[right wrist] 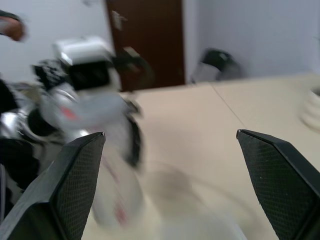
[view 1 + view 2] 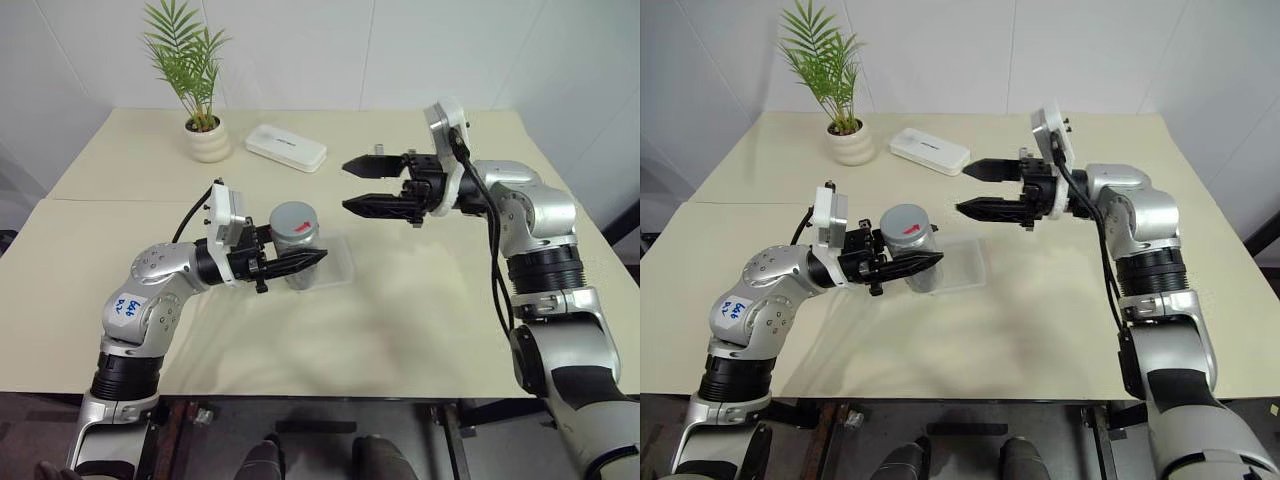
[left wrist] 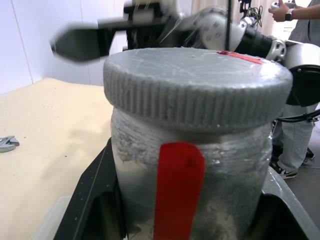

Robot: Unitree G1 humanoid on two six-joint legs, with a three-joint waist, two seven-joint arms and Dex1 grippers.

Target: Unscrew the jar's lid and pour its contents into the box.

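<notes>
A pale cream worktop (image 2: 420, 300), made of two slabs butted together, stands against plain white walls. In the right wrist view a dark brown door (image 1: 145, 40) shows behind the left arm, and in the left wrist view a person (image 3: 300, 75) in grey stands off beyond the worktop's edge.

The left tool (image 2: 300, 262) is pinched tight on the small greyish cylindrical jar with a red strip down its side (image 2: 298, 262), holding it upright and lifted. Its ribbed, round pale grey screw lid (image 2: 294, 222) with a red mark at the rim is still on. The contents cannot be made out through the cloudy wall. Directly under and just past this tool's tips lies the shallow square box of clear plastic (image 2: 340, 262), flat on the worktop.

The right tool (image 2: 362, 186) hangs above and beyond the jar, apart from it, its two black fingers spread wide and holding nothing.

Well behind the left tool stands a white ribbed pot with a green palm-like plant (image 2: 207, 140); beside it, behind the right tool's tips, lies a white oblong rounded case (image 2: 286, 147).
</notes>
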